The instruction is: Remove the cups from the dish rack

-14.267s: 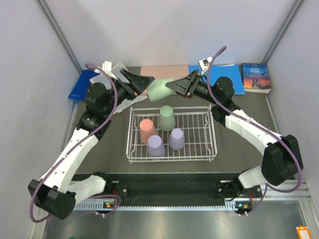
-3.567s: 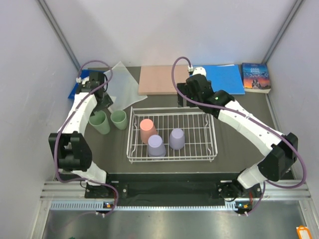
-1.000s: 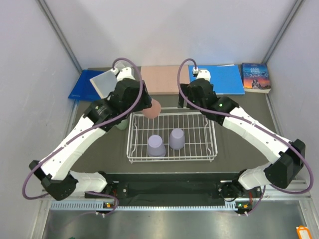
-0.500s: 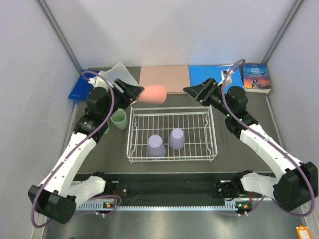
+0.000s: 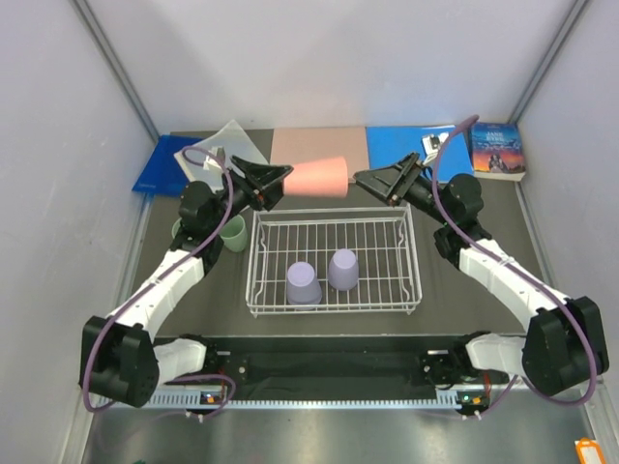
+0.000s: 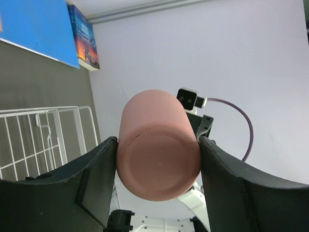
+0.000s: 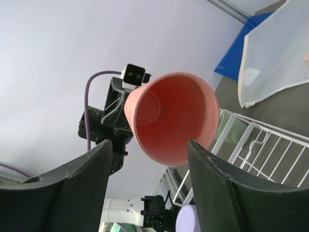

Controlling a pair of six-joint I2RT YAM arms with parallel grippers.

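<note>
A salmon pink cup (image 5: 319, 177) hangs on its side above the back edge of the white wire dish rack (image 5: 334, 311). My left gripper (image 5: 276, 182) is shut on its base end, which fills the gap between the fingers in the left wrist view (image 6: 158, 154). My right gripper (image 5: 370, 181) is open, facing the cup's open mouth (image 7: 169, 116); its fingertips flank the rim without touching. Two lavender cups (image 5: 303, 283) (image 5: 342, 269) stand upside down in the rack. Left of the rack stands a green cup (image 5: 230, 232), and a second green cup (image 5: 179, 230) is partly hidden by my left arm.
Along the back lie a white mesh mat (image 5: 218, 145), a pink board (image 5: 317, 145), a blue folder (image 5: 440, 159) and a book (image 5: 496, 150). A blue sheet (image 5: 158, 166) lies at the far left. Grey walls close in both sides.
My left gripper has lifted the pink cup out of the rack, turned it sideways and carried it right. My right gripper swung round to face it and its jaws have widened slightly.
</note>
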